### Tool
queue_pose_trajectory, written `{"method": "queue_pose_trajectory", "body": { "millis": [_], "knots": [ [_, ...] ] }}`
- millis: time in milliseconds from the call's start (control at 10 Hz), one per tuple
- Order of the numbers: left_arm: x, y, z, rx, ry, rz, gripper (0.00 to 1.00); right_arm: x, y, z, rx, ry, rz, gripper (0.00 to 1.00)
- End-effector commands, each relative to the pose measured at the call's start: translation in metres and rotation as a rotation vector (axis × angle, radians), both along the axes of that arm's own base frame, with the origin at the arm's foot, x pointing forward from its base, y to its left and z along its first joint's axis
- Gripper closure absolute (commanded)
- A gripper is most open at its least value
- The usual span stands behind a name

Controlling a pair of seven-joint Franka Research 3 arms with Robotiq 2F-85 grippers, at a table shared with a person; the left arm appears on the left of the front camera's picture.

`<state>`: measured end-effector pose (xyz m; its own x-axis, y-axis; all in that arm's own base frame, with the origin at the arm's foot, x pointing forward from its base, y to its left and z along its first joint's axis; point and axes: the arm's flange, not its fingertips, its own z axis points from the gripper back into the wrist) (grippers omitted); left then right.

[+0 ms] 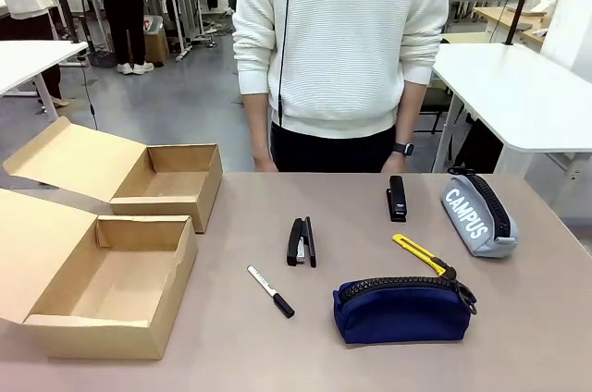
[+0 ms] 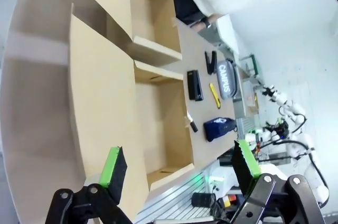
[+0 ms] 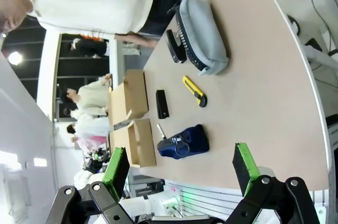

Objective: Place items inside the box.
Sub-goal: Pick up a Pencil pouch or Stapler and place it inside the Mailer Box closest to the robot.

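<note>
One navy pouch point(image 3: 185, 142), lying well beyond right end effector point(image 3: 178, 148)

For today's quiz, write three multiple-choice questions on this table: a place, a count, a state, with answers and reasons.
1. Where does the white marker with a black cap lie? A in a box; B on the table, between the nearer brown cardboard box and the navy blue zip pouch; C on the pouch.
2. How many cardboard boxes stand on the table? A one; B three; C two.
3. The nearer box's flap lid is: A open; B shut; C torn off.
Answers: 1 B, it lies on bare tabletop; 2 C, a smaller box stands behind; 3 A, the flap lies folded back.
</note>
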<state>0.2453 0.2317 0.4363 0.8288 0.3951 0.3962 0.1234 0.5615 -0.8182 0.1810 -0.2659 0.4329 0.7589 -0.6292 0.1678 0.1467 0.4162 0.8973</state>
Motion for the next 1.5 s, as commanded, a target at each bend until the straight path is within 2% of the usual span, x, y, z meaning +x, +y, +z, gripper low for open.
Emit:
{"method": "queue_pose_trajectory", "body": {
  "millis": [0,100,200,300,400,500,600,700,800,900,1000,1100,1200,1300,1400],
  "knots": [
    [-0.006,0.005,0.002,0.023,-0.024,-0.016,0.00,-0.005,-0.002,0.004,-0.012,-0.035,0.008,0.00],
    [-0.006,0.005,0.002,0.023,-0.024,-0.016,0.00,0.000,0.000,0.000,0.000,0.000,0.000,0.00],
    [-0.006,0.005,0.002,0.023,-0.024,-0.016,0.00,0.018,0.048,0.026,-0.263,-0.156,0.163,0.00],
    [-0.006,0.005,0.002,0.023,-0.024,-0.016,0.00,0.035,0.115,0.060,-0.521,-0.245,0.383,0.00],
    [-0.006,0.005,0.002,0.023,-0.024,-0.016,0.00,0.034,0.185,0.090,-0.732,-0.412,0.693,0.00],
    [-0.006,0.005,0.002,0.023,-0.024,-0.016,0.00,0.024,0.230,0.098,-0.844,-0.528,0.967,0.00],
    [-0.006,0.005,0.002,0.023,-0.024,-0.016,0.00,0.012,0.271,0.092,-1.021,-0.569,1.167,0.00],
    [-0.006,0.005,0.002,0.023,-0.024,-0.016,0.00,-0.004,0.303,0.077,-1.194,-0.624,1.281,0.00],
    [-0.006,0.005,0.002,0.023,-0.024,-0.016,0.00,-0.022,0.315,0.067,-1.304,-0.710,1.326,0.00],
    [-0.006,0.005,0.002,0.023,-0.024,-0.016,0.00,0.025,0.266,0.139,-0.671,-0.138,0.724,0.00],
    [-0.006,0.005,0.002,0.023,-0.024,-0.016,0.00,0.025,0.266,0.139,-0.671,-0.138,0.724,0.00],
    [-0.006,0.005,0.002,0.023,-0.024,-0.016,0.00,0.007,0.311,0.139,-0.791,-0.150,0.862,0.00],
    [-0.006,0.005,0.002,0.023,-0.024,-0.016,0.00,0.010,0.325,0.128,-0.716,-0.213,1.185,0.00],
    [-0.006,0.005,0.002,0.023,-0.024,-0.016,0.00,-0.004,0.335,0.122,-0.625,-0.188,1.368,0.00],
    [-0.006,0.005,0.002,0.023,-0.024,-0.016,0.00,-0.034,0.334,0.116,-0.688,-0.131,1.526,0.00]
  ]
}}
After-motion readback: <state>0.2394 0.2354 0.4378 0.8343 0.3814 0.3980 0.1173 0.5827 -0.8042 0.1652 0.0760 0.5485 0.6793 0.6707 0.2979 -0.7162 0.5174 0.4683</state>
